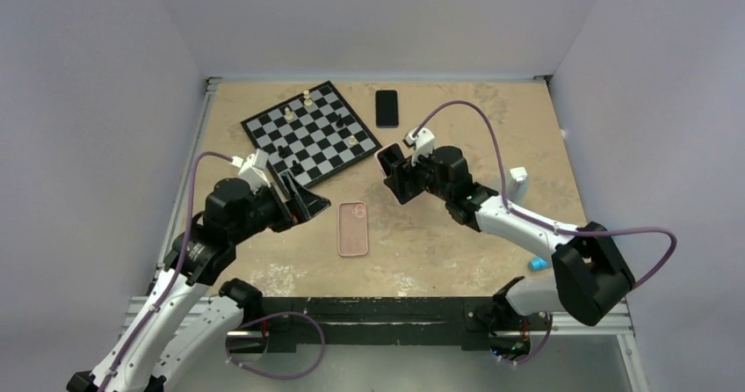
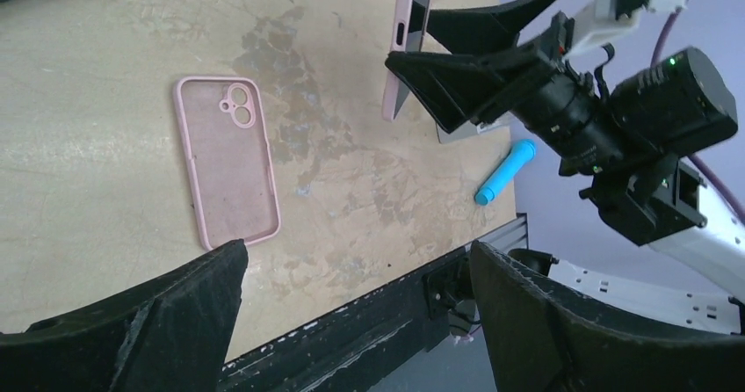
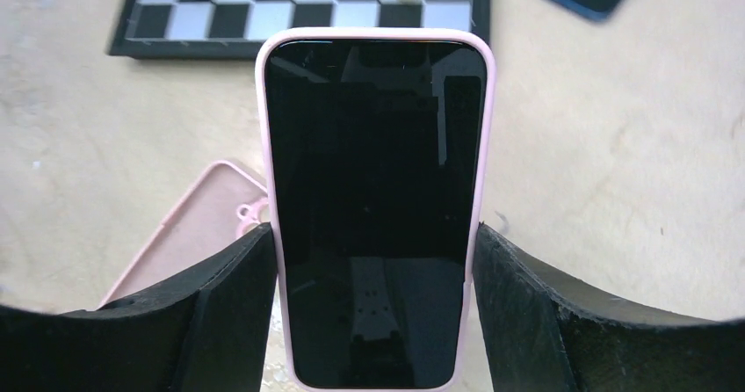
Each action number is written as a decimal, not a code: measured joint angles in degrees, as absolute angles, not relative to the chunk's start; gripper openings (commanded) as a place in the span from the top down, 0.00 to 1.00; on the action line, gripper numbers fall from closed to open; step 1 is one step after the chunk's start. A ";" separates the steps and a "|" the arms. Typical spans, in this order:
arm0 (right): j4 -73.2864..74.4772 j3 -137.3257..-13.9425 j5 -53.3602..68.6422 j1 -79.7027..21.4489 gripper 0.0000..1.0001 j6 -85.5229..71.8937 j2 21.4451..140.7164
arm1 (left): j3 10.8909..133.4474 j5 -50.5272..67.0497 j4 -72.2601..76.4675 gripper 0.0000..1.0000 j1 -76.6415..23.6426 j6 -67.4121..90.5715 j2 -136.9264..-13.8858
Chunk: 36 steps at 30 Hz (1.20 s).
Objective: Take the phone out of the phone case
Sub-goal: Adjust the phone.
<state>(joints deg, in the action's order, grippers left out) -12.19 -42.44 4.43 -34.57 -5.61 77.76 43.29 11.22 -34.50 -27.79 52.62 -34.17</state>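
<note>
Over the table (image 1: 457, 243), right gripper (image 3: 373, 251) clasping phone (image 3: 373, 172) (pink-edged), empty case (image 2: 227, 159) nearby.

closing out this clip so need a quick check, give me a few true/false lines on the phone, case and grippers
1. The right gripper grips the phone. True.
2. The phone sits inside the case. True: the held phone is still in its pink case.
3. The left gripper is open and holds nothing. True.
4. The empty case lies on the chessboard. False: it lies on the table, off the chessboard.
</note>
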 measured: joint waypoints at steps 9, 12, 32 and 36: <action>-18.00 -42.02 6.50 -44.01 1.00 0.43 77.43 | 45.04 15.33 -31.77 0.02 -23.29 55.22 -42.92; -18.11 -42.00 8.10 -46.17 1.00 2.24 77.52 | 45.98 17.47 -29.67 0.07 -23.00 54.76 -48.77; -18.68 -41.98 12.21 -53.39 1.00 7.81 77.41 | 53.78 24.58 -28.60 0.36 -23.05 40.69 -62.33; -18.63 -41.98 12.21 -53.89 1.00 8.03 77.06 | 53.78 26.13 -28.84 0.43 -23.75 39.35 -64.10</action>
